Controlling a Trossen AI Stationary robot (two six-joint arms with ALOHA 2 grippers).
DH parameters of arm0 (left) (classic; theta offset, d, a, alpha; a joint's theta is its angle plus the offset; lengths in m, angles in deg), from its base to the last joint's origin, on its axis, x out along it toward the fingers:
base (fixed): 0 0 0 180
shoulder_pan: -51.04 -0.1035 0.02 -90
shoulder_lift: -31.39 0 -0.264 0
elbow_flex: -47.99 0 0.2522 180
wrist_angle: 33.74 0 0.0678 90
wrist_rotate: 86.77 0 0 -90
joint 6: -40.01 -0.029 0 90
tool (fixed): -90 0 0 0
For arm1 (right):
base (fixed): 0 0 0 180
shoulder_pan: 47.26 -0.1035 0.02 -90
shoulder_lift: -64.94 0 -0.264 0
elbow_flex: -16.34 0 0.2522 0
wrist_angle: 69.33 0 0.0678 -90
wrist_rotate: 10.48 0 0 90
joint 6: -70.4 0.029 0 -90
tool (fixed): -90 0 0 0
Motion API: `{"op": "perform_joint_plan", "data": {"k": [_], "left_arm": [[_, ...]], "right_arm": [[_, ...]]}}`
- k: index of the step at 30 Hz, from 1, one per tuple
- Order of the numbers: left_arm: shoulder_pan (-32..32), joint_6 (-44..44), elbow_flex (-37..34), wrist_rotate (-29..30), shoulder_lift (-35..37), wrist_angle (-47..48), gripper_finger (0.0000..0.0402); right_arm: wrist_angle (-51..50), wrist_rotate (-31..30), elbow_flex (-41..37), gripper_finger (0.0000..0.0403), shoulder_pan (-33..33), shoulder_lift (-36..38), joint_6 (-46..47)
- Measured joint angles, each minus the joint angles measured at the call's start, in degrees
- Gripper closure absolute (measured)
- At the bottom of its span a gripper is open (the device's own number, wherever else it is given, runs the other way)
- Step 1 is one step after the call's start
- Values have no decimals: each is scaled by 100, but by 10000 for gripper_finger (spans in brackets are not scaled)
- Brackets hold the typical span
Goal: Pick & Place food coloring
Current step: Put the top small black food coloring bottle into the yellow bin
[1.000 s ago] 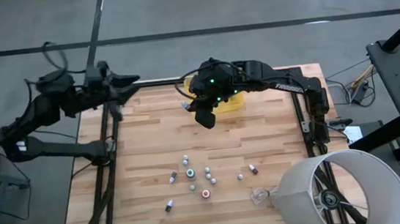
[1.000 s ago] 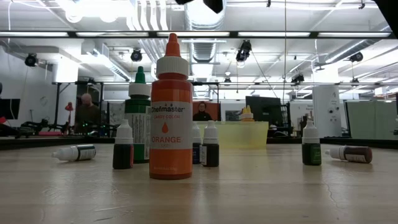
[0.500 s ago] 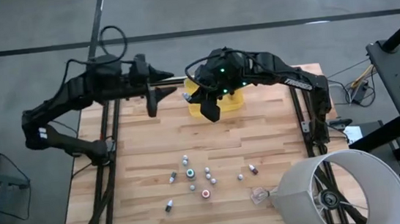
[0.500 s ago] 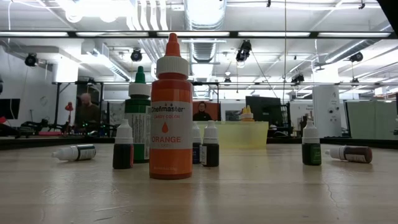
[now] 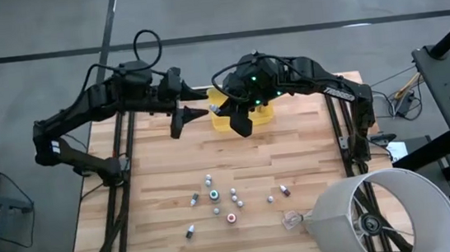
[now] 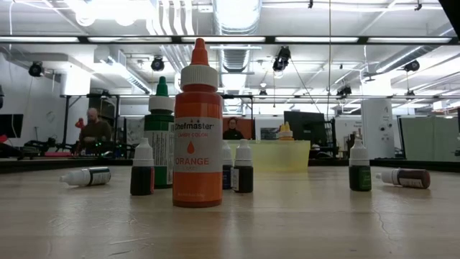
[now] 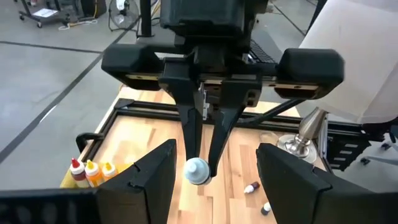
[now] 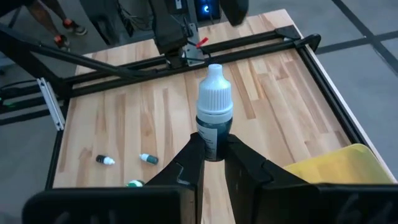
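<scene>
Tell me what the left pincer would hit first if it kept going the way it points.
Likely the right pincer and the white-capped bottle it grips, directly ahead of the open left pincer; the gap between them is hard to judge.

Tiny capped food coloring bottles (image 5: 215, 198) scattered mid-table, 1 (image 8: 214, 121) aloft.

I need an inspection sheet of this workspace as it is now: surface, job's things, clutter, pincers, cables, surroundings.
Surface: wooden table, black frame around it.
Job's things: small bottles grouped at the near part; yellow tray at the far edge; white-capped bottle in the right pincer.
Clutter: clear plastic scrap beside the bottles.
Pincers: right pincer shut on the white-capped bottle beside the tray; left pincer open, facing it, empty.
Cables: black loop on the left arm.
Surroundings: white lamp shade at the near right corner; people far behind the table.
</scene>
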Motion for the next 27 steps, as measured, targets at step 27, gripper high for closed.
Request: {"op": "perform_joint_plan", "data": {"k": [27], "left_arm": [[-11,15,-2,12,-369,128,215]], "right_arm": [[-59,20,0,364,-2,7,-68]]}}
